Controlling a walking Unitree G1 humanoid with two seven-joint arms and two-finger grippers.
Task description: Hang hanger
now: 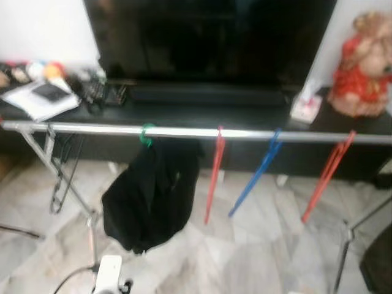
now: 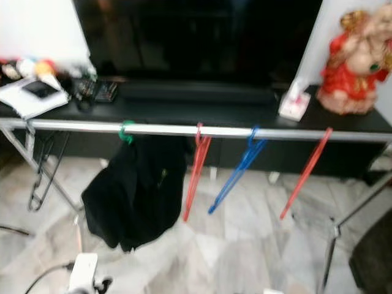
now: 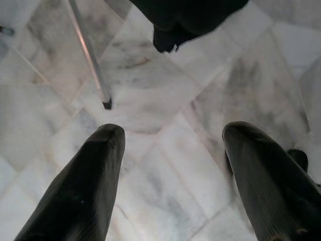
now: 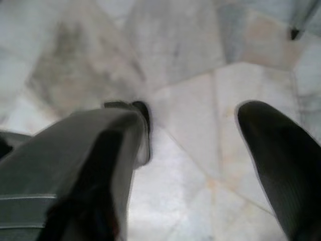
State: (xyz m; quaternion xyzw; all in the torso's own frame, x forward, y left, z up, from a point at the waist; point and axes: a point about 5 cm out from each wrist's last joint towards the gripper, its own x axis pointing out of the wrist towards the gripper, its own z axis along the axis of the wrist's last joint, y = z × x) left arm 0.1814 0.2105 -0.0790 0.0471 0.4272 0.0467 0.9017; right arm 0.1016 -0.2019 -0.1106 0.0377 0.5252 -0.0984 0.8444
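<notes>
left gripper [image 3: 170,150] points down at marble floor [image 3: 165,100], jaws wide, empty. right gripper [image 4: 200,145] same pose, jaws wide. hangers [image 1: 214,174] on rail [image 1: 184,131].

whole head view soft with blur, rail [image 1: 184,131] cut off at the right edge, small clutter [image 1: 37,72] on the cabinet too smeared to name, laughing Buddha figurine cropped, green hanger [image 1: 147,135] mostly hidden by black garment [image 1: 150,196]

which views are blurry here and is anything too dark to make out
Both eye views are softly motion-blurred, the rail and hangers smeared; the TV is near black. Left wrist view is sharp on the left gripper; right wrist view blurs the right gripper.
</notes>
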